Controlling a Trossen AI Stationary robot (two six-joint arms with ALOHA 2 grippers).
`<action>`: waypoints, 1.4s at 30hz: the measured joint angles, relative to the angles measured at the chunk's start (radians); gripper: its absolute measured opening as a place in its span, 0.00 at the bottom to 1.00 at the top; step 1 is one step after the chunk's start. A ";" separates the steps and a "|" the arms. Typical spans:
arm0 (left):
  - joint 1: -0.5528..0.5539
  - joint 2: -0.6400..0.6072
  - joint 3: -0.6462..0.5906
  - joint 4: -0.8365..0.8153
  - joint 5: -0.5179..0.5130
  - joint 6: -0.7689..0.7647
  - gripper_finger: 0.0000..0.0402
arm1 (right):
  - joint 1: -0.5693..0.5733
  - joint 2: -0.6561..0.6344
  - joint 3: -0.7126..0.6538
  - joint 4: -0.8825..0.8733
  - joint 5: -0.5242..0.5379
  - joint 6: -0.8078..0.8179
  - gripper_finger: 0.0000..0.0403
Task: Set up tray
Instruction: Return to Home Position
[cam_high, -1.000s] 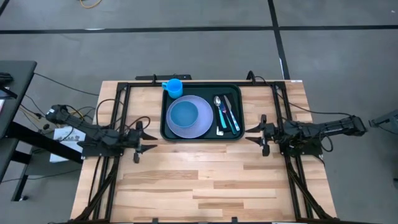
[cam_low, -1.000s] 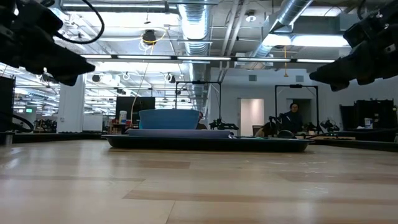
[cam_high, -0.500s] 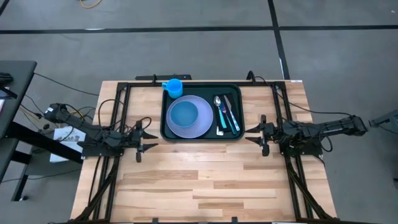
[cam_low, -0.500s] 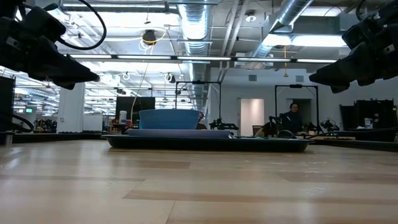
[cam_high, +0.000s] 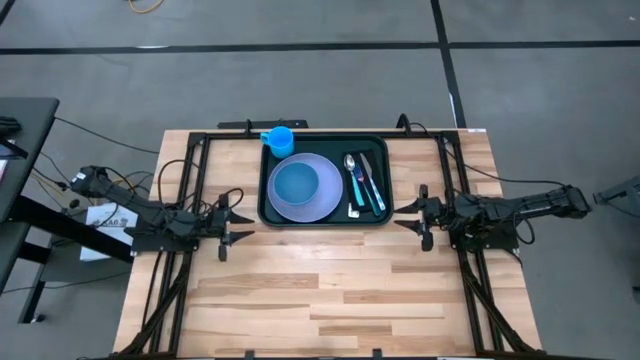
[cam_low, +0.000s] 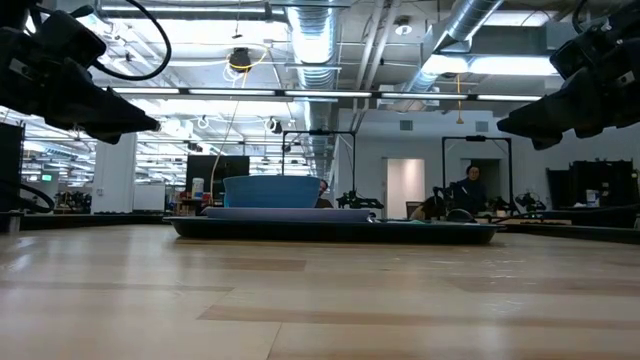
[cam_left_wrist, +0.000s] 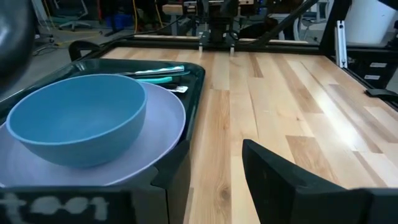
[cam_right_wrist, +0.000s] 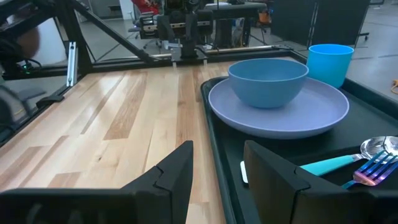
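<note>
The dark green tray lies on the far middle of the table. On it rests a lavender plate with a blue bowl in it, and beside the plate lie a spoon, fork and knife with teal handles. A blue cup stands upright at the tray's far left corner. My left gripper hovers open just left of the tray's near left corner. My right gripper hovers open just right of the tray's near right corner. Both are above the table in the low view.
Black frame rails run along the table's left, right and far sides. Bare wood spreads across the whole near half of the table. A person stands far off in the room behind.
My left gripper has edged a little toward the tray and slightly down. The tray and the things on it have not moved.
</note>
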 joint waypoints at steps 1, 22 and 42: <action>-0.006 -0.007 0.000 0.001 -0.003 0.000 0.33 | 0.000 0.000 0.000 0.000 0.000 0.000 0.33; -0.008 -0.242 0.000 0.000 0.018 0.003 0.33 | 0.000 0.000 0.000 0.000 0.000 0.000 0.33; -0.008 -0.242 0.000 0.000 0.018 0.002 0.33 | 0.000 0.000 0.000 0.000 0.000 0.000 0.33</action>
